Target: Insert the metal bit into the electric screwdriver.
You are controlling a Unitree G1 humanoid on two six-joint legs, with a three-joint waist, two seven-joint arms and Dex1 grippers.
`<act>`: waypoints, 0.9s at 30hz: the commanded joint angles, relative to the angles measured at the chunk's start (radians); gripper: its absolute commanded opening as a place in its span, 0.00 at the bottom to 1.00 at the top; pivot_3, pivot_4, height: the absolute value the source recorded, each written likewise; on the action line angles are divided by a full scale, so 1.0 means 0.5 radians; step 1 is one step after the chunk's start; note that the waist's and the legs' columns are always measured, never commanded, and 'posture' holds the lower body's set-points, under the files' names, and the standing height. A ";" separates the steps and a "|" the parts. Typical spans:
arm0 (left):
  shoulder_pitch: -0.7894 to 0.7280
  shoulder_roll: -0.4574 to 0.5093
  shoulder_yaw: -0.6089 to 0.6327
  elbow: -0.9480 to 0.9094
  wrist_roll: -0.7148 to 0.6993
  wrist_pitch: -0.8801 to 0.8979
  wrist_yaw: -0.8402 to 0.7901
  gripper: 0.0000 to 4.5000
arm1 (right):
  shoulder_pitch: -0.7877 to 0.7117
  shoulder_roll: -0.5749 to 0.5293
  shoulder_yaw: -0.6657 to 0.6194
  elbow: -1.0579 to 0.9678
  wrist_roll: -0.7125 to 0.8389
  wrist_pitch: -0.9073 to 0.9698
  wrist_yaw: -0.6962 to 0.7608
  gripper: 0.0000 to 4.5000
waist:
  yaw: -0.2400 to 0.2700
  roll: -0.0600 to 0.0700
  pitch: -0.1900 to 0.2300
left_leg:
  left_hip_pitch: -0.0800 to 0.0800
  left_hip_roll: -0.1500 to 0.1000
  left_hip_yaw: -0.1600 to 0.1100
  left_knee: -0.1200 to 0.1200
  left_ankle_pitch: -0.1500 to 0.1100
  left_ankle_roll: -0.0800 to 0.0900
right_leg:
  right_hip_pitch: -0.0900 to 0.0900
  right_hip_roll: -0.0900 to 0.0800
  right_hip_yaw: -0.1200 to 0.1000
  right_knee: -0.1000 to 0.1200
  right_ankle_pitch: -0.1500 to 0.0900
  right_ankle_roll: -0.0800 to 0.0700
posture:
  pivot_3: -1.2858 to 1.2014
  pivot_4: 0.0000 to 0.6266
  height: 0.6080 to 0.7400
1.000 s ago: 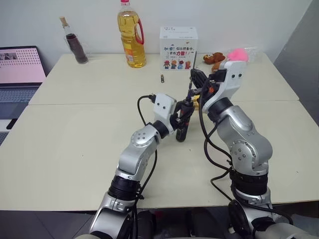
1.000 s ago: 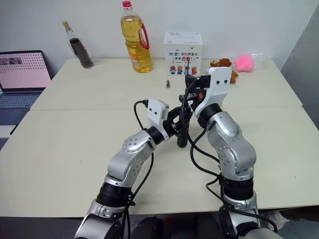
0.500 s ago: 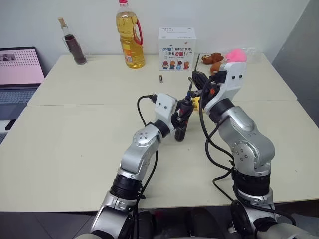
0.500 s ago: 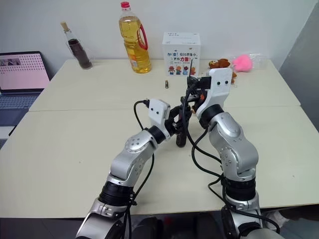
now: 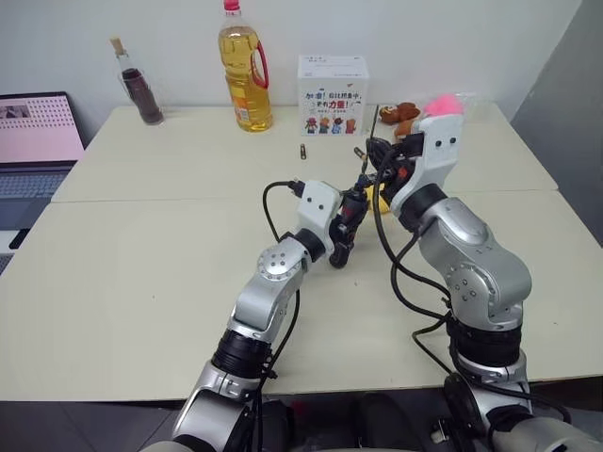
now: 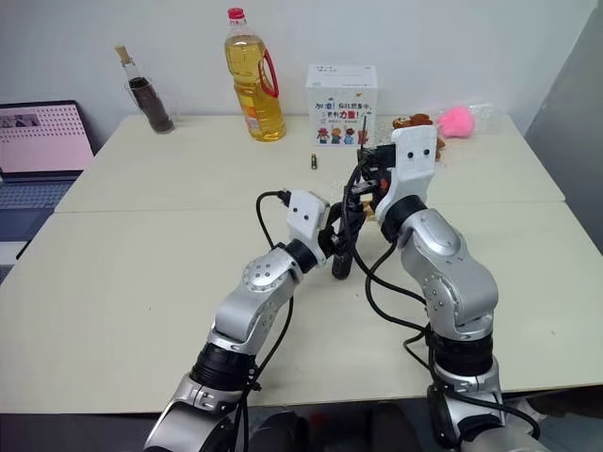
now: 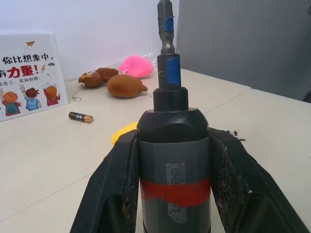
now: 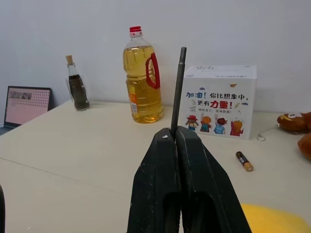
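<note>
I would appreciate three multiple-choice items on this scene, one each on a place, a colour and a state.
1. Where does the loose battery lie?
A. On the table in front of the white box
B. Inside the glass
C. On the laptop

2. What colour is the band round the electric screwdriver?
A. Green
B. Red
C. White

3. What is the state of the right pincer?
A. Wide open and empty
B. Shut on the oil bottle
C. Shut on the metal bit

Answers:
1. A: the battery rests on the table just before the white box.
2. B: a red band circles the tool's body between the left pincer's fingers.
3. C: the metal bit rises upright from the closed fingertips.
</note>
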 commanded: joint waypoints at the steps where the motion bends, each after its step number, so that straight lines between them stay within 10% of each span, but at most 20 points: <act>1: 0.016 0.030 0.040 0.007 0.108 -0.017 0.080 0.36 | 0.041 0.001 0.066 0.002 -0.019 0.174 -0.023 0.00 | 0.000 0.000 0.000 | 0.006 0.001 -0.001 -0.001 0.000 0.000 | 0.006 0.001 0.000 -0.002 0.000 0.000 | 0.52 0.24 1.00; 27: -0.006 0.007 0.081 0.030 0.123 -0.042 0.126 0.36 | 0.175 -0.090 0.257 -0.089 -0.030 0.526 0.089 0.00 | 0.004 0.000 -0.010 | 0.027 0.000 -0.005 -0.005 -0.001 0.001 | 0.029 0.002 -0.003 -0.006 -0.001 -0.001 | 0.52 0.24 1.00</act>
